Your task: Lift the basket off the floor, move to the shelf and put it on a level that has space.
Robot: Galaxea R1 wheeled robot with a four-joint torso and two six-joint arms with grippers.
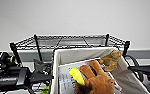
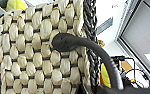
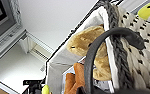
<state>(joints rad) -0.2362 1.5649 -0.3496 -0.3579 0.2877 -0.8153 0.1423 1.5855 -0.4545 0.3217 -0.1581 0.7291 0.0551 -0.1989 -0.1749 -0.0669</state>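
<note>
In the head view, the basket (image 1: 66,72) is raised in front of the robot, and its far rim is near the front edge of the top level (image 1: 71,41) of the shelf (image 1: 37,47). The pale lining is open to the camera, with the orange-brown plush toy (image 1: 98,80) and a yellow-green piece (image 1: 76,75) inside, and a tan plush (image 1: 112,60) leaning on the far right corner. The left arm (image 1: 13,77) comes to the basket's left side and the right arm (image 1: 143,70) to its right side. The basket looks tilted, with the far edge higher.

In the left wrist view, the checkered woven wall (image 2: 36,57) of the basket is very close to the camera, and a small dark handle (image 2: 66,42) crosses it. How far the left end effector is open cannot be told, but it most likely holds this handle.

In the right wrist view, the other dark handle (image 3: 131,37) curves over the woven side, beside the braided rim (image 3: 117,60). The tan plush sits inside the basket, behind this rim. The right end effector is nearly closed, most likely on this dark handle.

The risk, as it seems: the basket bottom may be lower than the top level, so it could hit the front wire edge and push the wheeled shelf away. With more tilt, the tan plush could fall out.
</note>
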